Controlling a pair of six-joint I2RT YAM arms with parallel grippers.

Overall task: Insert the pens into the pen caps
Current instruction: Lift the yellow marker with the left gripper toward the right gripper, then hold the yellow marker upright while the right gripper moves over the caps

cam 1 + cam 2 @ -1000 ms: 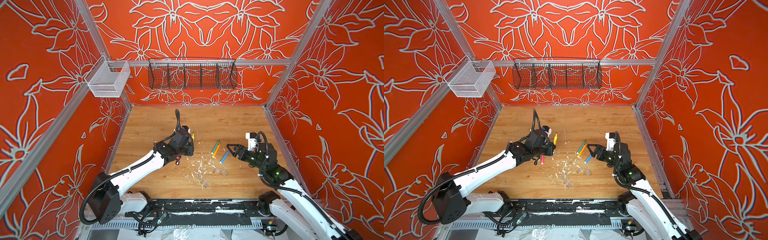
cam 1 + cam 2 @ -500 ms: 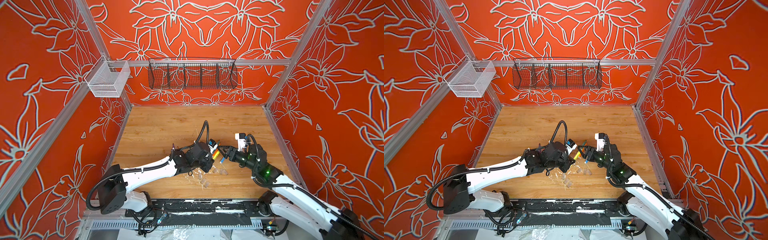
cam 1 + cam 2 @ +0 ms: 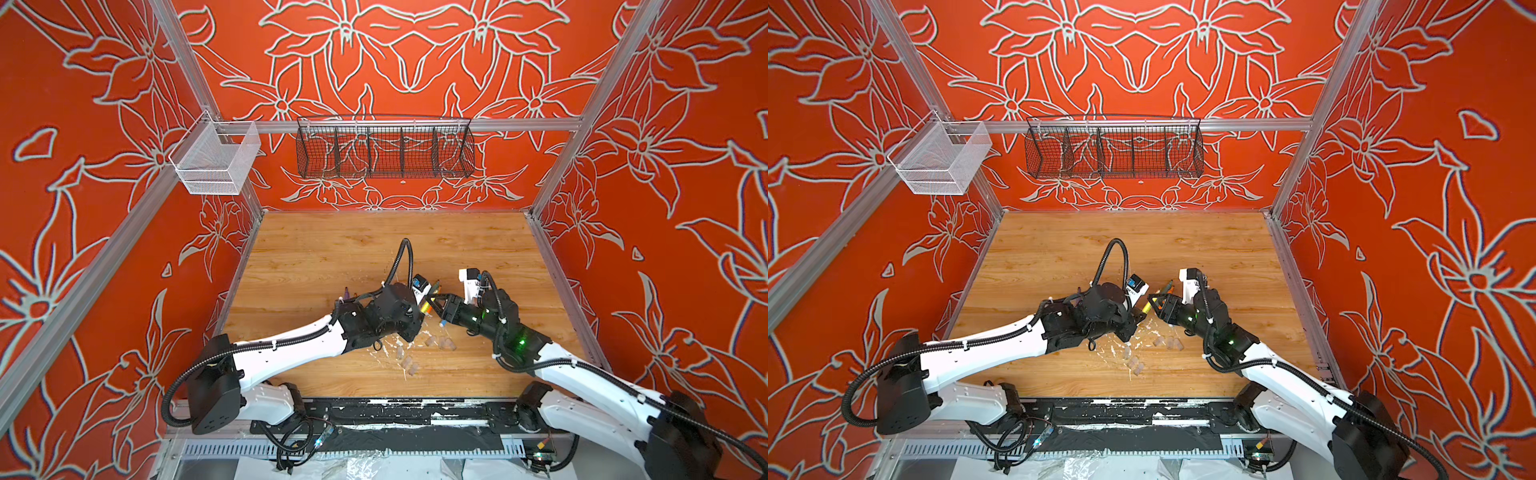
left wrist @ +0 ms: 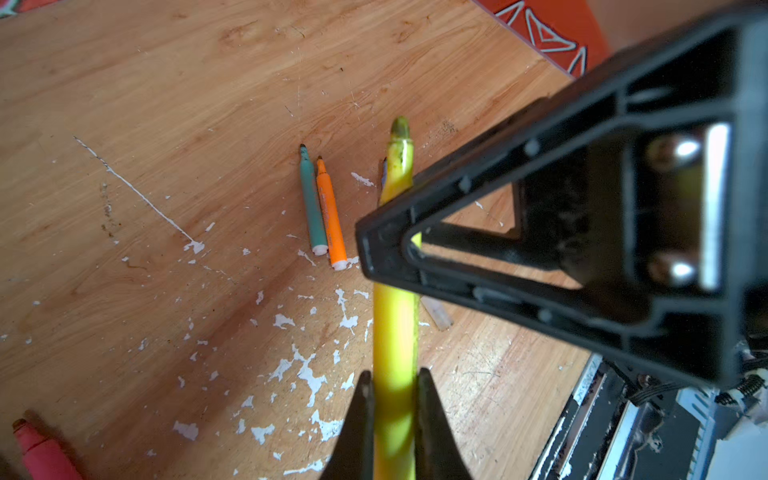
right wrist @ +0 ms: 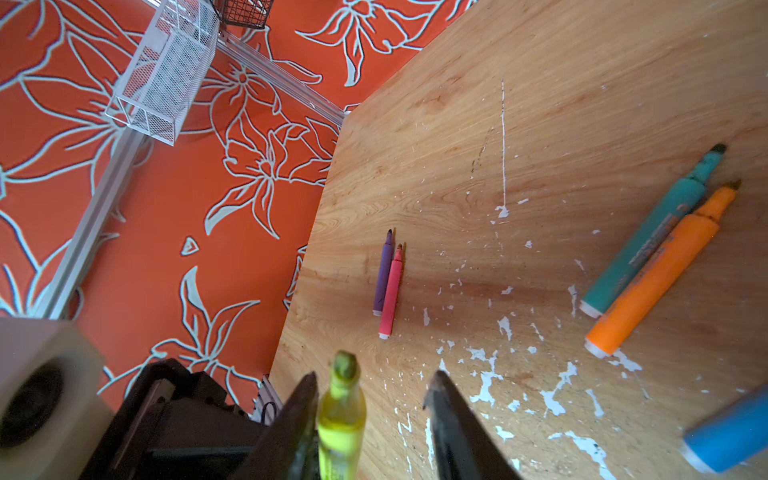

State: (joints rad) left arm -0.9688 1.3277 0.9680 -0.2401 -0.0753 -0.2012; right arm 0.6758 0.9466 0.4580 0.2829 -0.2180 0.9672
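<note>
Left gripper [image 4: 395, 374] grips the yellow pen [image 4: 395, 328]

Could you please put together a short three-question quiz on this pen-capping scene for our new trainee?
1. Multiple choice: which pen is the left gripper shut on? A green, B yellow, C blue.
2. True or false: the purple pen and the pink pen lie side by side on the table.
3. Count: how many pens lie loose on the table, in no gripper?

Key:
1. B, the yellow pen.
2. True.
3. Five: purple, pink, the green pen, the orange pen and the blue pen.
</note>
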